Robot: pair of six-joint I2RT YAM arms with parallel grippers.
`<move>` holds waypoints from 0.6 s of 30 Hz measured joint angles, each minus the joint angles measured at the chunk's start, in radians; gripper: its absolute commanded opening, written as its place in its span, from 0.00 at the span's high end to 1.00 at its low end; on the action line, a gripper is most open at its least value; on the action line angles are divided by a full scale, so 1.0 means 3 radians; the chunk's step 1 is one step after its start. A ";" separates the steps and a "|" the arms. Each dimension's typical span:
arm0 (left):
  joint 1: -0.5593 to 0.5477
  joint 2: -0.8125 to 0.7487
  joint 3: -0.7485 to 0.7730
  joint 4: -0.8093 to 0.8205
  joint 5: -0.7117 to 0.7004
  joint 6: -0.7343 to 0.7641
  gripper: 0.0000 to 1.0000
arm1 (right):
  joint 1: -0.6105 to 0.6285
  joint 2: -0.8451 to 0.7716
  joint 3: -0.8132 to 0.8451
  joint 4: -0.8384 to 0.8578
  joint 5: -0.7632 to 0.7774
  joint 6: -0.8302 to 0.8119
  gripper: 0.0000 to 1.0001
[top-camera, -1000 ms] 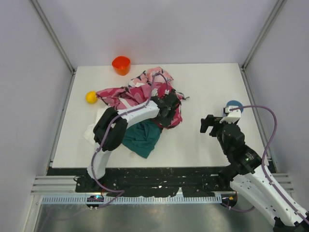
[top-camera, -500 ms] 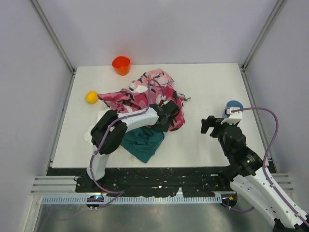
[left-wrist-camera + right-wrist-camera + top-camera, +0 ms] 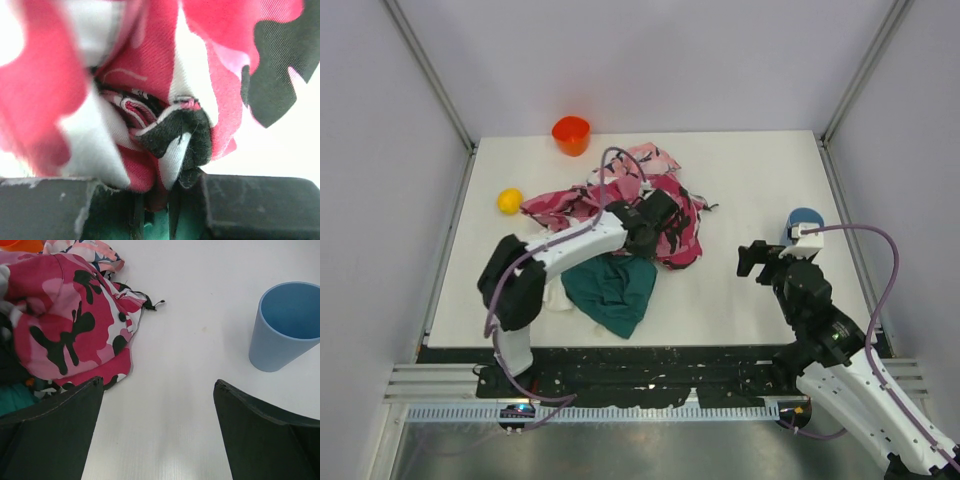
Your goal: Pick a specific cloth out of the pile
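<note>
Left of centre on the desk (image 3: 750,170): the pile (image 3: 620,205), with the left tool (image 3: 655,215) sunk into its middle and pressed together on a fold of pink camouflage cloth (image 3: 160,65). At the pile's 6 o'clock, teal cloth (image 3: 615,290) spilling toward the near edge. At 9 o'clock, a yellow ball (image 3: 509,201) close by. At 11 o'clock, an orange cup (image 3: 571,134) by the far edge. Toward 3 o'clock, wide bare desk, then the right tool (image 3: 157,430), spread and holding nothing, near a blue cup (image 3: 287,325). The plain red cloth: cannot tell where among the folds.
</note>
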 measured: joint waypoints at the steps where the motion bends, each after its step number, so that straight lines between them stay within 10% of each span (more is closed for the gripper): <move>1: 0.0041 -0.0170 0.0001 -0.0031 0.0036 0.0011 1.00 | 0.0001 -0.0001 -0.0005 0.0003 0.0000 -0.0001 0.05; 18: 0.1781 -0.1671 0.0257 -0.0309 0.0315 0.0268 1.00 | 0.0000 0.0123 -0.0036 0.0085 -0.0015 -0.0011 0.05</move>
